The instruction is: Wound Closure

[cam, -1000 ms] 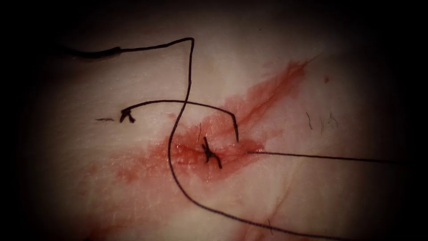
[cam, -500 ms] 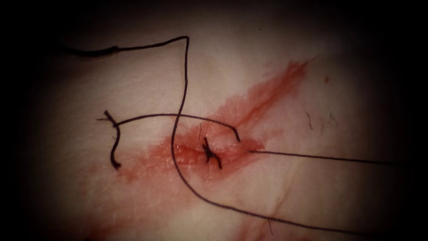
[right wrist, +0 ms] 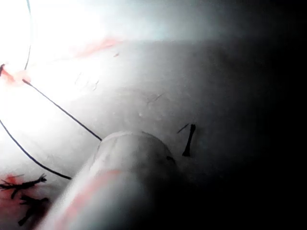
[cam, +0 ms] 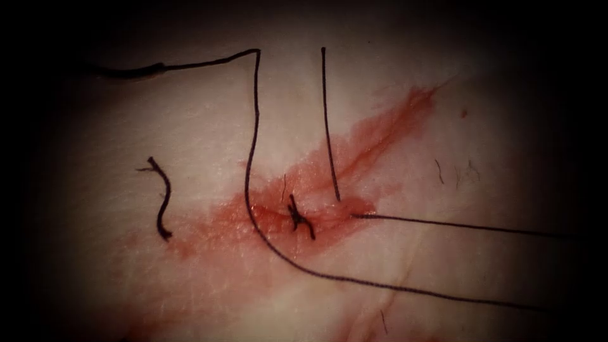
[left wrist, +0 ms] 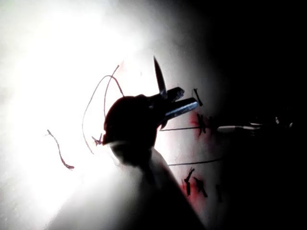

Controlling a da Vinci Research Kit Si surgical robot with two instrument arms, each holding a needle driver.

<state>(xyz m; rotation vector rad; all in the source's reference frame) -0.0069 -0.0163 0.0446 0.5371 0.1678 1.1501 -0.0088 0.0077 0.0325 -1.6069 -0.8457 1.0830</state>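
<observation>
The left tool (left wrist: 180,101) has the curved needle in its jaws, with the pointed end sticking out. The right tool (right wrist: 129,163) shows its wrist, so I can't tell how its jaws stand. Thread (cam: 253,158) loops across the tissue (cam: 443,266) past a knot (cam: 297,218) at the cut; a cut end (cam: 163,199) lies left

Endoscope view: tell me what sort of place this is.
Likely a bench set-up for suturing practice. A slab of pale tissue carries a cut smeared with red fluid, a tied knot sits on the cut, and dark thread trails across it.
</observation>
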